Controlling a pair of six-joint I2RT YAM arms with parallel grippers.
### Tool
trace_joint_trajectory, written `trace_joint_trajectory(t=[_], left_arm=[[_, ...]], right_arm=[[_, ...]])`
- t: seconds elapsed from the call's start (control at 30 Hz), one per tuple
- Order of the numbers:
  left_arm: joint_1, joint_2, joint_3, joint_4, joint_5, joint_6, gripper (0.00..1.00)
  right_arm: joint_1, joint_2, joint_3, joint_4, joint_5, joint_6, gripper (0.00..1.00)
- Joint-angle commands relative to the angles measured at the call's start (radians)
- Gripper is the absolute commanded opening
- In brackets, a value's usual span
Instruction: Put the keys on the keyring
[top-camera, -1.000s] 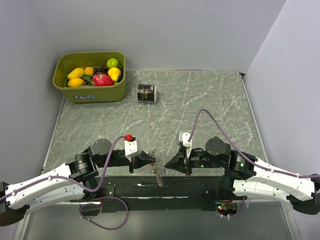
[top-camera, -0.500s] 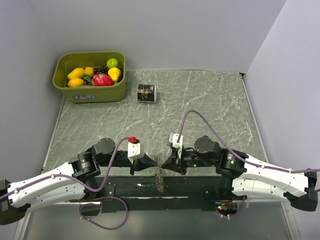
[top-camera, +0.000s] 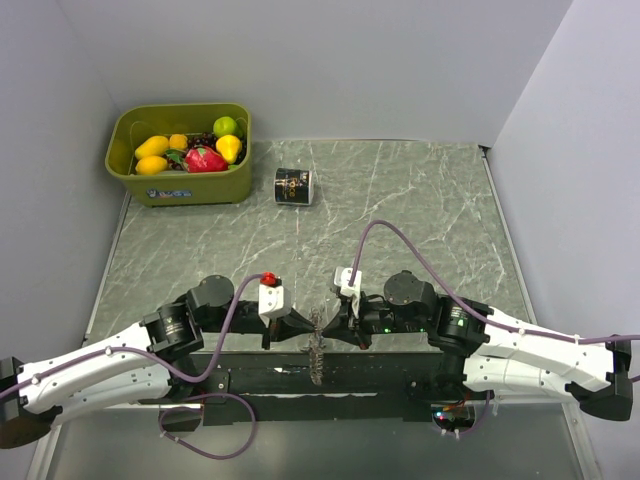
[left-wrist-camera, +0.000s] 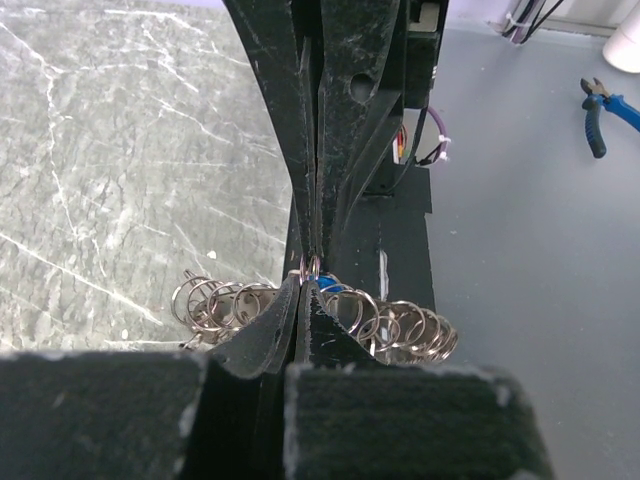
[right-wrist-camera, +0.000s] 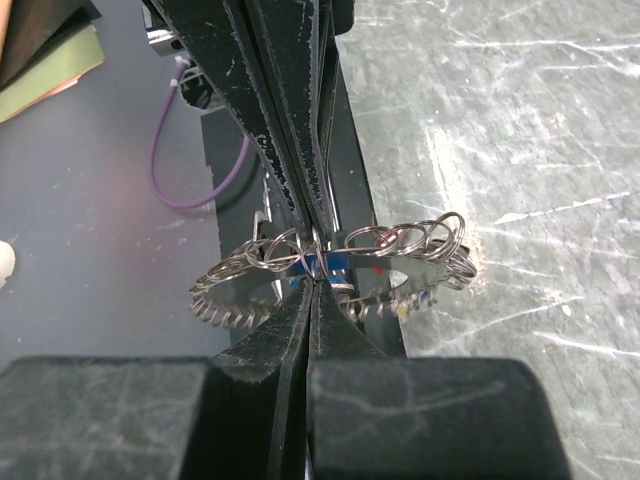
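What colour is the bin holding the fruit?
The bin is olive green; the top external view shows it best.

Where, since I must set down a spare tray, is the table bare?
Bare marble table lies right of the black can to the far right edge, and between the green bin and the left arm. Crowded: the near edge, where left tool and right tool meet at the keyring.

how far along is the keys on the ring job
Under way: the keyring already carries a fringe of small rings. In hand: left gripper shut on the keyring, right gripper shut on a blue-headed key at its rim. Left: threading that key on; not visibly done.
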Motion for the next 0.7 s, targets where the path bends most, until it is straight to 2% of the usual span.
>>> trace_joint_trajectory(t=[0.0, 0.67], left_arm=[[0.001, 0.020, 0.026, 0.046, 0.019, 0.017, 0.01], [-0.003, 0.018, 0.046, -0.014, -0.012, 0.032, 0.01]], right_arm=[[0.005, -0.029, 0.054, 0.062, 0.025, -0.015, 0.00], [0.005, 0.009, 0.087, 0.056, -0.010, -0.029, 0.00]])
